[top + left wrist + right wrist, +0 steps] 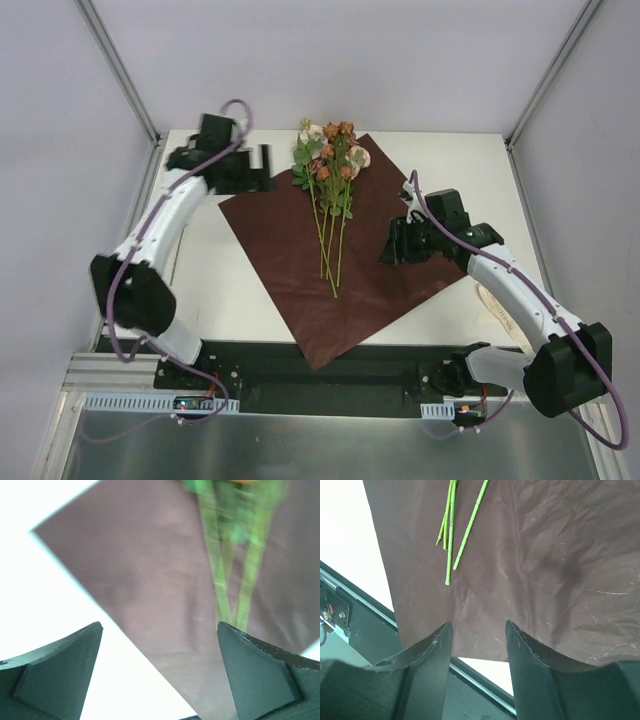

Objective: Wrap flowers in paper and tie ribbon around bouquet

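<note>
Risk, sliding paper: the paper [290, 240] is thin and lies loose on the smooth white surface [225, 280]. A claw pinching one corner is likely to drag the whole sheet rather than fold it.
Risk, rolling flowers: the flowers [330, 165] rest unsecured on the sheet, so any tug or lift of an edge can roll them off centre or fan out the stems [330, 245].
Risk, tearing: the sheet is already creased, and a hard pinch near an edge could rip or crumple it.
Risk, overhang: the near corner of the paper sticks out past the surface over the dark rail [330, 385], where it could snag or sag.
Left claw [160, 630]: fingers wide apart with nothing between them, hanging over the sheet's left corner.
Right claw [478, 625]: fingers partly apart, nothing clamped, above the sheet's near-right edge.
Paper, look: dark burgundy, set as a diamond, flat, with faint creases and fine scuffs.
Flowers, look: pink, cream and rust blooms with green leaves at the far corner, and thin green stems running toward the sheet's middle.
Ribbon [493, 300]: probably the cream strip under the right arm, off the paper and mostly hidden.
Stage, as judged: wrapping is not yet begun.
</note>
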Controlling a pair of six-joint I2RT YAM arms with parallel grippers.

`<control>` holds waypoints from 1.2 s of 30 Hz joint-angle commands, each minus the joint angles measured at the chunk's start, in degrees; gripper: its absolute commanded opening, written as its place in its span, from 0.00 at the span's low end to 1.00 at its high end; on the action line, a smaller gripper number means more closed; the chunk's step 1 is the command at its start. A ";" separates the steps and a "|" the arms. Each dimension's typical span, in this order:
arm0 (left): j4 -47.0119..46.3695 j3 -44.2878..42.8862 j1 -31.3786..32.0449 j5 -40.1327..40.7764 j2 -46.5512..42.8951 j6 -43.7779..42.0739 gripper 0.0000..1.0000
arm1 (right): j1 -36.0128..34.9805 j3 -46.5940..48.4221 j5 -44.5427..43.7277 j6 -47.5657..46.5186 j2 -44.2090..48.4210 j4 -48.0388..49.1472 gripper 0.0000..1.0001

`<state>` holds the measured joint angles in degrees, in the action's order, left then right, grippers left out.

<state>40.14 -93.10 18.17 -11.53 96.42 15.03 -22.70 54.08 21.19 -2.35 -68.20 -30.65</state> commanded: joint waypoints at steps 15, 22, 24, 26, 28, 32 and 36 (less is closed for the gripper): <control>0.55 3.10 -33.46 15.23 20.91 -15.47 0.93 | -4.02 -1.79 3.51 0.06 4.21 2.71 0.50; 0.29 4.59 -33.82 9.86 23.90 -13.45 0.48 | -3.93 -2.41 3.16 0.07 5.19 2.09 0.50; 0.38 5.03 -33.73 9.68 24.42 -13.62 0.33 | -4.02 -1.88 2.98 -0.02 5.27 1.91 0.50; 0.29 5.03 -33.56 9.86 24.43 -13.27 0.12 | -3.93 -1.44 2.98 0.06 5.10 1.74 0.50; 0.73 4.51 -33.21 13.08 23.03 -12.13 0.00 | -4.02 -1.18 2.98 0.24 5.01 1.65 0.50; 4.41 1.08 -27.08 18.37 15.92 -7.04 0.00 | -3.93 -0.03 0.35 -0.90 4.31 -0.98 0.50; 5.21 0.11 -18.38 13.31 5.30 -4.57 0.00 | -3.84 1.02 -2.81 -1.78 4.04 -2.57 0.50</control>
<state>42.46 -89.34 -9.56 4.47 115.55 6.57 -26.41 52.21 21.74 -2.63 -64.20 -30.85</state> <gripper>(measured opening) 0.020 0.497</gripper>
